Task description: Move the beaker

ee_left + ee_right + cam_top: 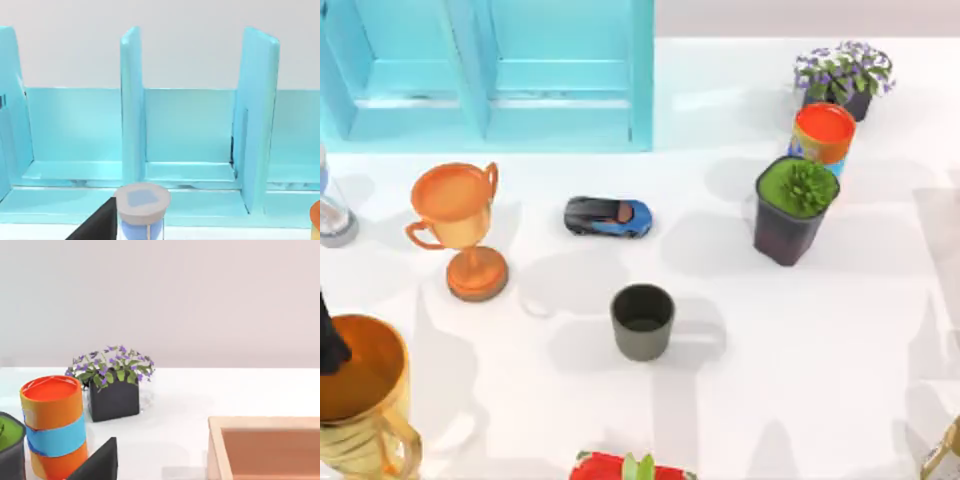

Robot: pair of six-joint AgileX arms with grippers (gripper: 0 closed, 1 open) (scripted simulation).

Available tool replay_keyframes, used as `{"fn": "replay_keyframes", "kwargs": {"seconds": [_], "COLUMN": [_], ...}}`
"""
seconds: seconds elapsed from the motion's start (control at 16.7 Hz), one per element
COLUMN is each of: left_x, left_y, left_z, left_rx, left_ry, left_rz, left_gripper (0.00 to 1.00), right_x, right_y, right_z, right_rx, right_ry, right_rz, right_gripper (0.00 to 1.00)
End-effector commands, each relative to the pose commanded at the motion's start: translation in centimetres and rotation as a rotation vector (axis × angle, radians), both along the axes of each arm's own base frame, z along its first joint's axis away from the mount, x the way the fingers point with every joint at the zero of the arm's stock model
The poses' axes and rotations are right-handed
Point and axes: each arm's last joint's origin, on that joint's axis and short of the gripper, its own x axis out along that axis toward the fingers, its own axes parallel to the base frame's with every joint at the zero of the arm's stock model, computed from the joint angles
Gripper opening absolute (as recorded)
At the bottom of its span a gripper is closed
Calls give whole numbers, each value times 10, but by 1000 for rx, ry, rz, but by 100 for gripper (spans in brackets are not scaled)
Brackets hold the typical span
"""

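The beaker (642,320) is a small dark olive-grey round cup. It stands upright and alone near the middle of the white table, with nothing touching it. A dark part of my left arm (330,340) shows at the table's left edge, over a golden cup and far from the beaker. A dark wedge of my left gripper (97,225) sits low in the left wrist view. A like wedge of my right gripper (97,462) sits low in the right wrist view, which faces the back right corner.
A light blue rack (490,70) fills the back left. An orange trophy (460,225) and a blue toy car (608,216) stand behind the beaker. A square pot with a green plant (790,210), an orange-topped can (823,135) and a purple flower pot (843,75) stand at the back right. A golden cup (365,400) is at the front left.
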Motion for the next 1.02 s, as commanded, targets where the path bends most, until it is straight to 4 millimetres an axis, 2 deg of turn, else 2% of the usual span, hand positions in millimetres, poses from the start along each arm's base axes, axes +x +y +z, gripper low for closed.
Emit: {"fn": "replay_keyframes", "kwargs": {"seconds": [0.06,0.24,0.42,0.54,0.72,0.9,1.02], "left_x": [-3,-3,-3,0,11,38,66], "left_y": [1,-1,-5,-9,-19,-36,-55], "left_z": [14,20,46,77,137,199,228], "left_rx": [-1,-12,-56,-99,-176,-253,-296], "left_ry": [-53,-39,13,60,146,277,405], "left_rz": [6,-7,-59,-108,-191,-272,-313], "left_gripper": [100,100,100,100,100,100,100], "right_x": [0,0,0,0,0,0,0], "right_y": [0,0,0,0,0,0,0], "right_z": [0,0,0,0,0,0,0], "right_rx": [0,0,0,0,0,0,0], "right_ry": [0,0,0,0,0,0,0], "right_rz": [0,0,0,0,0,0,0], "right_gripper": [100,100,100,100,100,100,100]}}
